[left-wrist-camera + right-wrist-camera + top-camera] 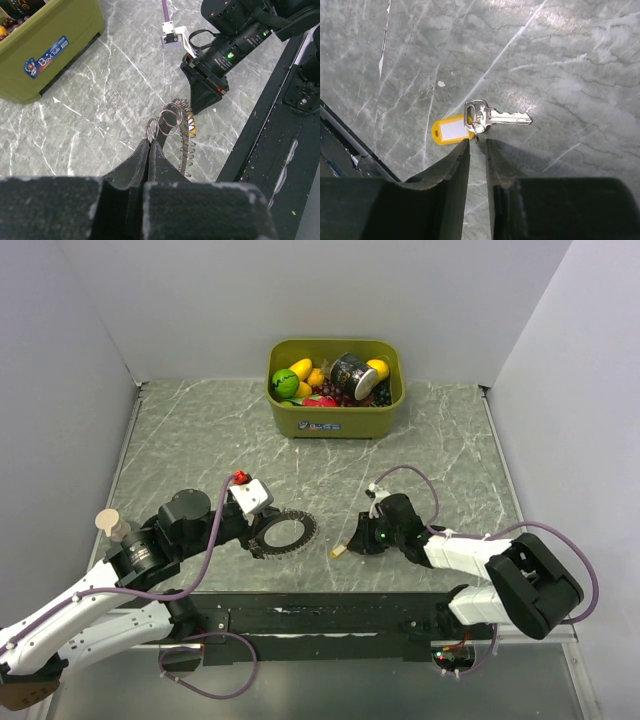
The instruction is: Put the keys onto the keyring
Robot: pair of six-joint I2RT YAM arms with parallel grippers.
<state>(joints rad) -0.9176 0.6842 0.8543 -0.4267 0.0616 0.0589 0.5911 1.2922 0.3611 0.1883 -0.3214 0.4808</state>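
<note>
One key (507, 118) with one yellow tag (452, 132) lies flat to the right of the keyring (186, 145). The right gripper (477, 143) is at the key, fingers narrowly apart. The left gripper (150, 144) is clamped on the keyring by its two small loops (170, 122). One green bin (335, 422) sits beyond.
</note>
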